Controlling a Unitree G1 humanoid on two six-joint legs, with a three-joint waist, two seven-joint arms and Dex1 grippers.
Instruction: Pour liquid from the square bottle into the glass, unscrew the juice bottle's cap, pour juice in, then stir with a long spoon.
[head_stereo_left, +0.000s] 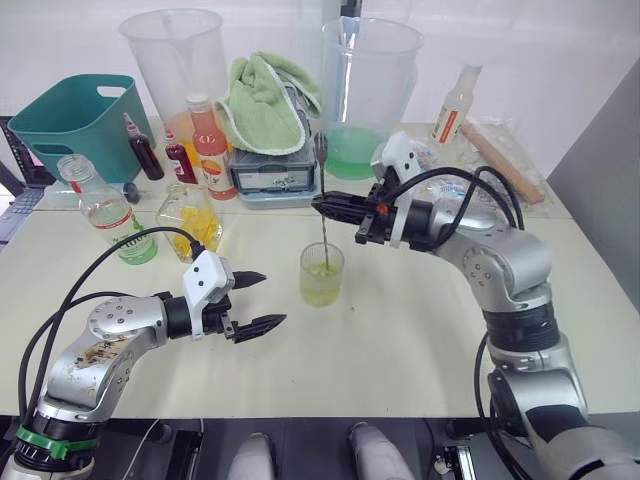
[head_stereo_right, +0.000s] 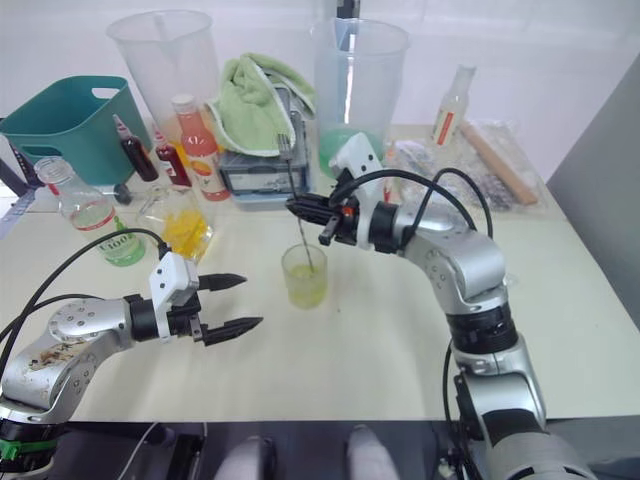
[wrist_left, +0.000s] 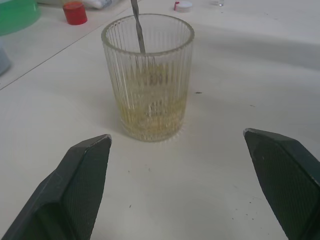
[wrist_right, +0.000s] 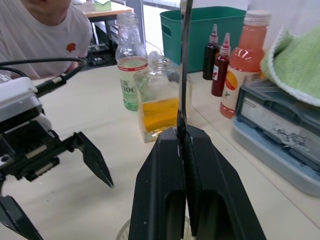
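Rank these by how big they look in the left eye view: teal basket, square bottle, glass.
1. Teal basket, though it stands farthest back.
2. Square bottle.
3. Glass.

Ribbed clear glass (head_stereo_left: 322, 274) upright at frame centre, pale yellow-green liquid in its lower part, long spoon (head_stereo_left: 324, 205) standing near-vertical inside. Square bottle (head_stereo_left: 190, 213) with yellow liquid and capped juice bottle (head_stereo_left: 105, 212) stand left of centre. White cap (wrist_left: 183, 6) lies on the table beyond the glass.
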